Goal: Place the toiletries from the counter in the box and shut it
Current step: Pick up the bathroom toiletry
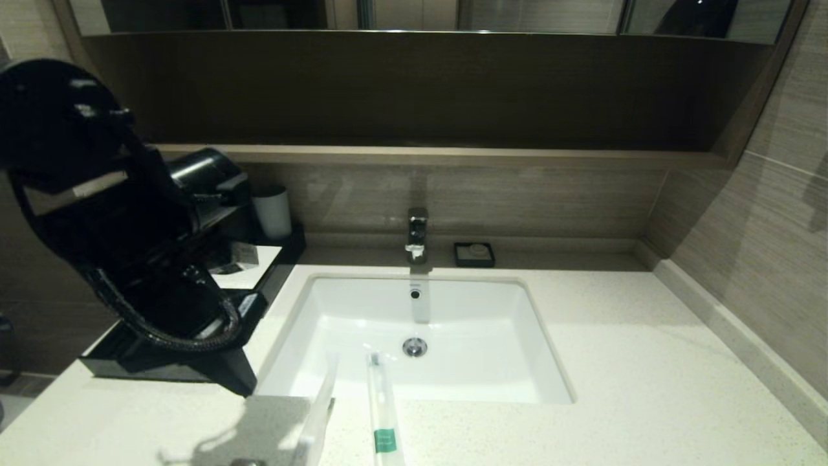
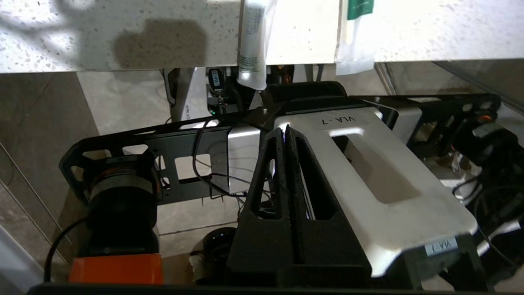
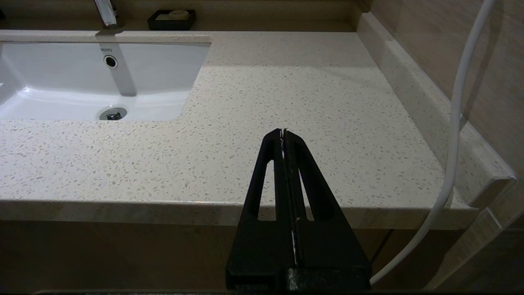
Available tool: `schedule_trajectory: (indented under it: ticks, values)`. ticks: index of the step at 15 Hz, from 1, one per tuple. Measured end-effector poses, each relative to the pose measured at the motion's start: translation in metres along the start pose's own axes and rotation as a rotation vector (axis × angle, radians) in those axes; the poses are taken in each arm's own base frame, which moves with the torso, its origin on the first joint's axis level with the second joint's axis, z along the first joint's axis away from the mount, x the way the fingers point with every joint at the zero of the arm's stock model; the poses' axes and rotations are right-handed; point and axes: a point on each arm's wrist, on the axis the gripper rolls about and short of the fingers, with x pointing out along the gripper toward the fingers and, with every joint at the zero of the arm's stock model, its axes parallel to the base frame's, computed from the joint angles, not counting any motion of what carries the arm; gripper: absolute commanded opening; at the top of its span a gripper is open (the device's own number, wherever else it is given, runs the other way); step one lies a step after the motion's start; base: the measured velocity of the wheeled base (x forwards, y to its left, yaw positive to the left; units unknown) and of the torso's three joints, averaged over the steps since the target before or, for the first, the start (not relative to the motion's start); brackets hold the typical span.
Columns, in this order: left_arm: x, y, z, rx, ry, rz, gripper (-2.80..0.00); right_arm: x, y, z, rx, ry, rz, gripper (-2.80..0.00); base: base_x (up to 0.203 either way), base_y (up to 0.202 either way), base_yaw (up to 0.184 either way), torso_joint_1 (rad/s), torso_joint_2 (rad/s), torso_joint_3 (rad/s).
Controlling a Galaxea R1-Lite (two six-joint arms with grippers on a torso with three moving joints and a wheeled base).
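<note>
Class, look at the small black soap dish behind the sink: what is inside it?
In the soap dish lies one small pale round piece, probably soap. The dish floor beneath it is covered, so nothing more can be told.

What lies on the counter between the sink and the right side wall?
Nothing: the counter between the sink and the wall is bare, as the right wrist view shows.
</note>
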Motion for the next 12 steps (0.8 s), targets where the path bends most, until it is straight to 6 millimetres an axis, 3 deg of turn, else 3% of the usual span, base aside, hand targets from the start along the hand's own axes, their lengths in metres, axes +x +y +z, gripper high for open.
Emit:
schedule_trajectory:
  ticks: [5,12]
  values:
    - [0.039,-0.01,-0.002,-0.002,-0.026,0.111,-2.8,0.0,0.0,0.0,0.0,0.0,0.0,-2.8,0.0,0.0,0.0,0.0,0.0,0.0]
    - [0.064,-0.016,-0.01,-0.002,0.029,0.143,-2.8,0.0,0.0,0.0,0.0,0.0,0.0,-2.8,0.0,0.0,0.0,0.0,0.0,0.0]
